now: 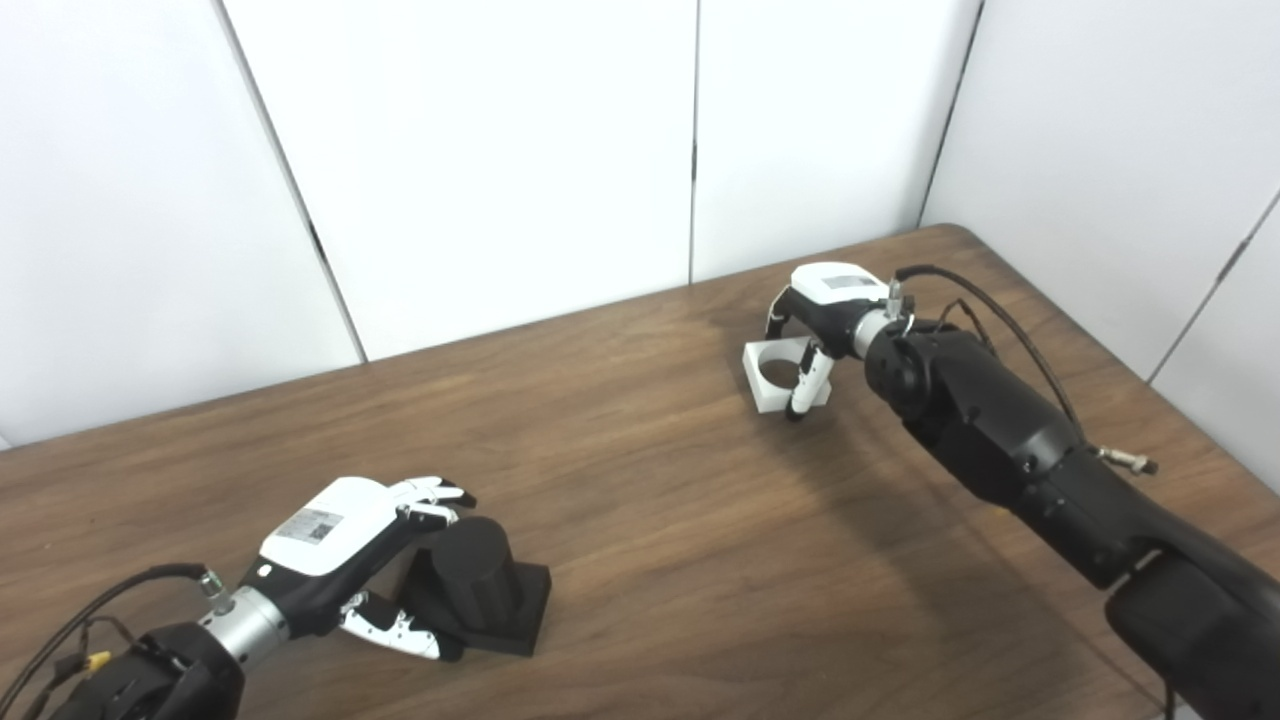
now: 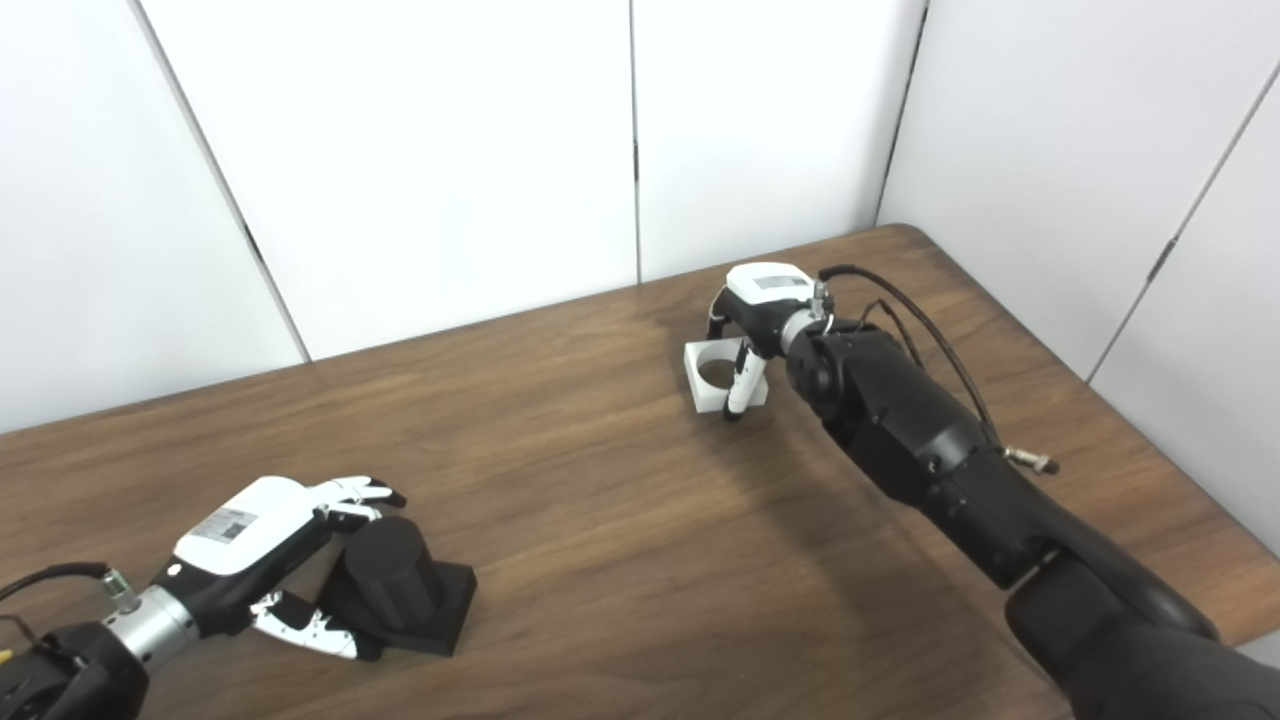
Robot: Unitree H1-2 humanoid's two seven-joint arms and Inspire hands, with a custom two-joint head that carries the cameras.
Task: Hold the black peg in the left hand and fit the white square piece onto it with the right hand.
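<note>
Left eye view, black peg (image 1: pixel 480 585) between left hand (image 1: pixel 345 545) fingers, table

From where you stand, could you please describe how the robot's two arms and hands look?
Both arms are bulky matte black with loose black cables at silver wrist collars. The left hand and right hand have white backs bearing grey labels, black palms, and white-and-black fingers.

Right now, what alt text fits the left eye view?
Two robot arms work at a wooden table: the left hand cups a black peg on its square base, while the right hand reaches over a white square piece.
</note>
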